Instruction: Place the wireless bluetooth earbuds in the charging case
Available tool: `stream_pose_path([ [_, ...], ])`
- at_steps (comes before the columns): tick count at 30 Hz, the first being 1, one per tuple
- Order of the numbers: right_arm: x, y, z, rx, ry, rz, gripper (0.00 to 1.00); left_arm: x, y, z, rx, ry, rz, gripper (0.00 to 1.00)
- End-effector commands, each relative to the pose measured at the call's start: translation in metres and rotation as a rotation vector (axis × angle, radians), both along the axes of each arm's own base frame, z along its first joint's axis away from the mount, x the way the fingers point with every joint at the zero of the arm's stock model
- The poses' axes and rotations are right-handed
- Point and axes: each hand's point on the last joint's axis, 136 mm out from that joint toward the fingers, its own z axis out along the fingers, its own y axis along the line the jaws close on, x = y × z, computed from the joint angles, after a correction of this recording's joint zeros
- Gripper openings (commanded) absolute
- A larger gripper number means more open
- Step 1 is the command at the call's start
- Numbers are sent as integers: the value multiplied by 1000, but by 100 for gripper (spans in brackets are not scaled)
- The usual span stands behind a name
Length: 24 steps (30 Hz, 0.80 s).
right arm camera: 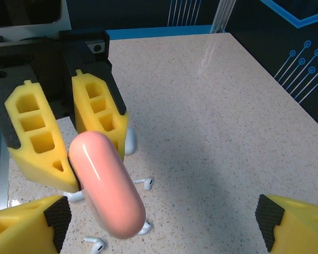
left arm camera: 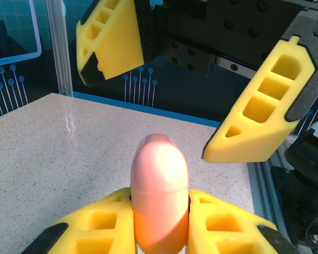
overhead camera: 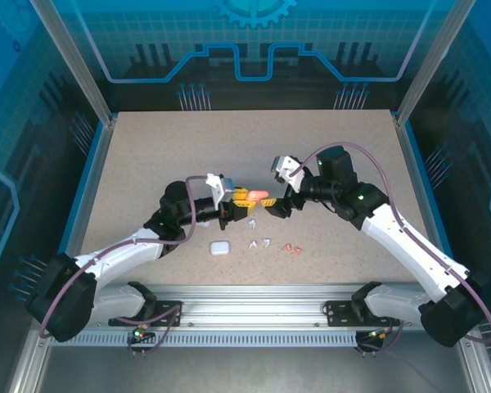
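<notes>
My left gripper (overhead camera: 244, 201) (left arm camera: 159, 206) is shut on a closed salmon-pink charging case (overhead camera: 256, 196) (left arm camera: 159, 185) and holds it above the table. The case (right arm camera: 106, 182) points toward my right gripper (overhead camera: 276, 206) (right arm camera: 161, 219), which stands open just right of it, jaws wide apart and bare. In the left wrist view the right gripper's yellow fingers (left arm camera: 262, 114) flank the case from beyond. Two white earbuds (overhead camera: 259, 243) and two pink earbuds (overhead camera: 291, 248) lie on the table below. More white earbuds (right arm camera: 144, 183) lie loose under the case.
A closed white case (overhead camera: 220, 248) rests on the speckled tabletop (overhead camera: 147, 164) near the left arm. A metal rail (overhead camera: 254, 303) runs along the near edge, and blue enclosure walls (overhead camera: 254, 49) surround the table.
</notes>
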Motion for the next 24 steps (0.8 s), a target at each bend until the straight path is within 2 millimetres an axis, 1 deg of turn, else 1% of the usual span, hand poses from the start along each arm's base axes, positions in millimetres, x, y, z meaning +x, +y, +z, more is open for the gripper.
stream_pose_path([
  [1, -2, 9, 12, 5, -24, 36, 92, -2, -2, 20, -19, -84, -3, 0],
  [5, 1, 10, 10, -14, -27, 30, 90, -1, -2, 21, -15, -76, -2, 0],
  [11, 7, 5, 7, -41, -48, -2, 89, -2, -3, 20, -8, -63, -8, 0],
  [20, 32, -8, 13, -66, -55, -135, 85, -6, -5, 25, -16, -72, -27, 0],
  [24, 42, -13, 15, -68, -60, -179, 85, -8, -5, 26, -15, -72, -31, 0],
])
